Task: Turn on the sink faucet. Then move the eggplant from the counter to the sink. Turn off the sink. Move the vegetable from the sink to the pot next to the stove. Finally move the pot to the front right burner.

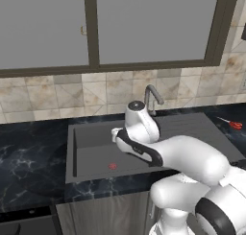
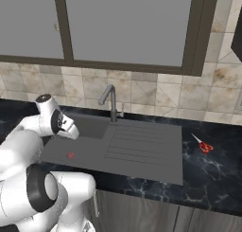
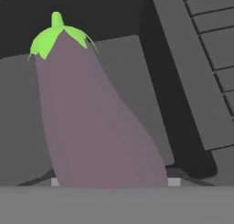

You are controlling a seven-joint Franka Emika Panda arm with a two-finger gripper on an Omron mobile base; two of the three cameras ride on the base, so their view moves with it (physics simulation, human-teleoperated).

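- One eggplant [image 3: 91, 118] fills centre-left of the hand view, green cap at upper left, purple body running down to the bottom edge between the finger tips; the gripper [image 3: 112, 182] looks clamped on its fat end, jaws held wide by the veg.
- Behind it: sink [image 3: 128, 49] floor and back wall, so the veg hangs over the basin, not resting on it as far as I can tell.
- Ribbed drainboard [image 3: 215, 58] sits at the right of the hand view.
- In the left base view the arm bends down into the basin at frame centre; red drain [image 1: 112, 166] is lower left of it, sink faucet [image 1: 153, 98] just above and behind the wrist.
- Can't make out any water stream; faucet on/off unclear.
- Counter [image 1: 29, 152] wraps the sink; red scissors [image 2: 204, 146] lie at mid right of the right base view, well apart.
- Risks, my read:
  - Grip near one end means a long overhang, so the veg may swing or slip out if the arm jerks.
  - Letting go from height could make it roll or bounce toward the basin wall.
  - Wrist is near the faucet, so a careless lift-out could knock the spout or lever.
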